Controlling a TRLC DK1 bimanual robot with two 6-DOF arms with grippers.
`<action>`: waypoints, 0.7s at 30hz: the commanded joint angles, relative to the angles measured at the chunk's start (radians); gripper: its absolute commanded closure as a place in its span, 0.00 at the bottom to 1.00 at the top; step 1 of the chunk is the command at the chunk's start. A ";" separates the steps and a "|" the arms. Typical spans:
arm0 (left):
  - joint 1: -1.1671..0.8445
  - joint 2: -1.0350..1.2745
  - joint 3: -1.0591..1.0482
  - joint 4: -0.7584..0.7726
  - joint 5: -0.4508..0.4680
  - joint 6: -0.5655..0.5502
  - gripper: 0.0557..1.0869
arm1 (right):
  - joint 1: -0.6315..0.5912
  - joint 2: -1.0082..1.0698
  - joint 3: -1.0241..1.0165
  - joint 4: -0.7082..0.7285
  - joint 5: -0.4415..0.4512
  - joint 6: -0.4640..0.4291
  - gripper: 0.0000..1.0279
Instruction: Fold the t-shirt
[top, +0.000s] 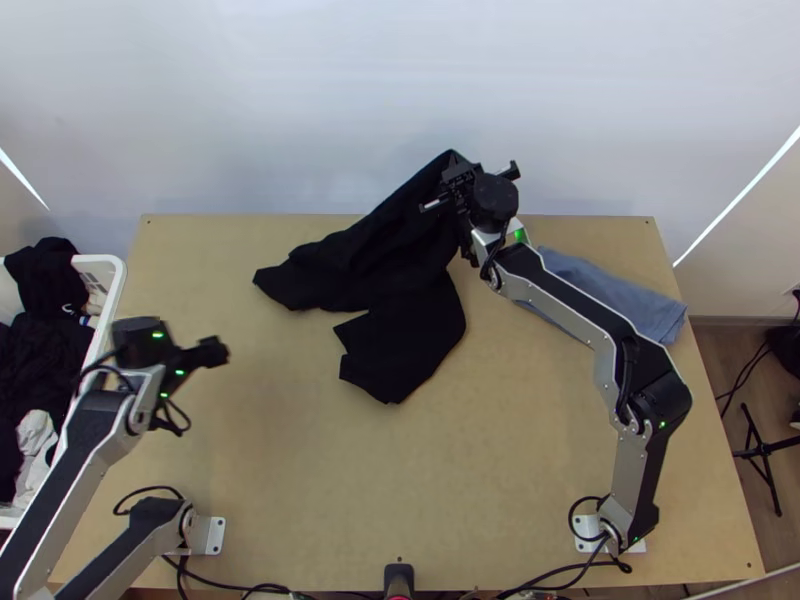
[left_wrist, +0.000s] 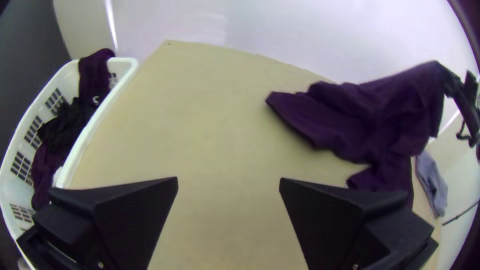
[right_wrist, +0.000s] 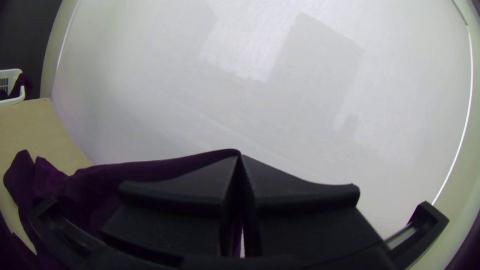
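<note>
Beside the desk, on its left, a white basket holds dark clothes and a pale cloth, with one dark garment draped over its rim. Near it, the left hand is spread wide. The right hand pinches the raised black t-shirt, whose lower parts lie loosely bunched on the desk.
</note>
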 joint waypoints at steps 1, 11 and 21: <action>-0.297 0.055 0.020 0.008 0.065 -0.008 0.04 | -0.007 0.017 0.034 0.001 0.009 -0.001 0.97; -0.394 0.196 0.125 -0.024 0.452 -0.146 0.24 | -0.002 0.006 0.012 -0.007 0.026 -0.003 0.97; -0.405 0.377 0.088 0.124 0.475 -0.153 0.53 | 0.005 -0.005 -0.008 -0.009 0.041 -0.003 0.97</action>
